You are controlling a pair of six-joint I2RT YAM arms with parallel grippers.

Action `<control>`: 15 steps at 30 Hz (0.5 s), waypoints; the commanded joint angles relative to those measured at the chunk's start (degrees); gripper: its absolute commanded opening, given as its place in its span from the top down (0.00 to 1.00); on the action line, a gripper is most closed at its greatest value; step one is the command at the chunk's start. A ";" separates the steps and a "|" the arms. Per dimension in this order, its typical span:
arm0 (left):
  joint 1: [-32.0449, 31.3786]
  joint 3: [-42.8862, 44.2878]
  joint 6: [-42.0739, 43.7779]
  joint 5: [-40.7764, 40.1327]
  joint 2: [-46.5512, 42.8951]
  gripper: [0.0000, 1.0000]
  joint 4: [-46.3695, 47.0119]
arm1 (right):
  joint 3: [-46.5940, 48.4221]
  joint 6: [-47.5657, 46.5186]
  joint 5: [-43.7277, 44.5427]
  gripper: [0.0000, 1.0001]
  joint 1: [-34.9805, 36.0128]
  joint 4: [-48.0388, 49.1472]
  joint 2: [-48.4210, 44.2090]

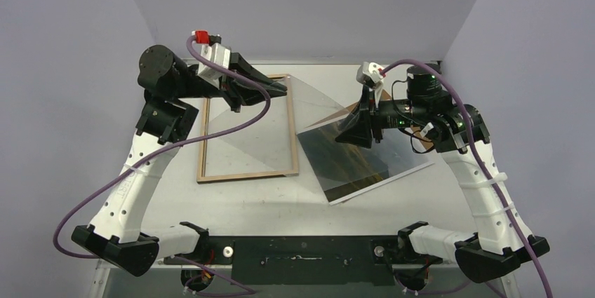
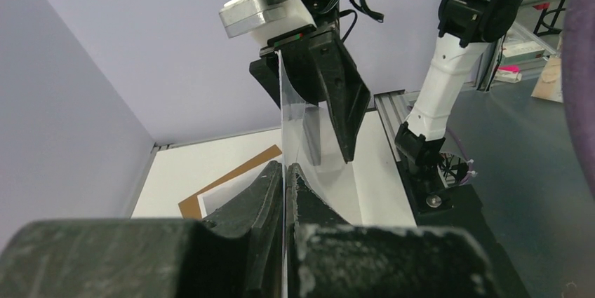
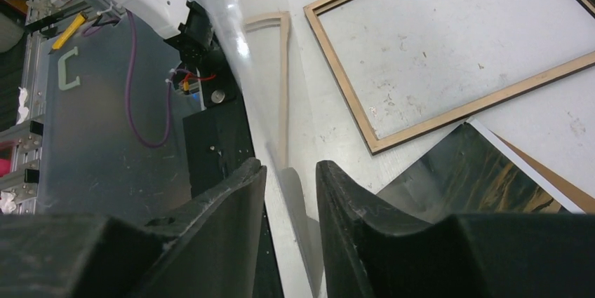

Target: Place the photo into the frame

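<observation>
Nearest me, the photo (image 1: 351,161) lay flat at about four o'clock on the table, picture side up. It rested on a brown backing board (image 3: 552,183), one corner of which peeped out beneath it. Just to its left, at nine o'clock, the frame (image 1: 245,175) lay with its pale wooden back upward and nothing inside its rim, so the photo was not yet in. Above and beyond both, a clear glazing sheet (image 1: 309,109) hung tilted in the air between the two arms. The left gripper (image 2: 284,170) was clamped tight on the sheet's far corner, near twelve o'clock. The right gripper (image 3: 289,170) stood astride the sheet's edge at two o'clock with its jaws parted, not visibly pinching it.

I judged the step in hand to be handling that sheet with both arms, most likely to lay it in the frame ahead of the photo. To do it well, the right jaws would want to bite squarely on the edge before either arm travelled. Both arms should then move together, keep the sheet from bowing, and set its near edge inside the rim first.

As for what stood in the way, the sheet hung over the frame's right rail and the photo's far corner, so a sag could scuff or drag the print. The left arm's purple cable (image 1: 189,45) also drooped across the frame.
</observation>
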 commanded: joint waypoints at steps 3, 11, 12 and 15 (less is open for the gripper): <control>0.41 -0.07 -7.43 2.03 -0.36 1.00 12.27 | 0.83 0.83 -2.18 0.79 0.36 3.87 -0.76; 1.59 -1.68 -6.34 -2.05 -0.63 0.93 9.80 | -0.11 4.40 -1.42 1.00 0.38 8.30 -3.10; 1.75 -2.14 -5.32 -3.27 -0.99 0.89 8.51 | -0.20 4.84 -1.24 1.00 0.35 8.64 -3.12; 2.35 -4.38 -2.07 -7.12 -2.56 0.56 4.75 | -0.74 6.30 -0.62 1.00 0.32 10.06 -3.13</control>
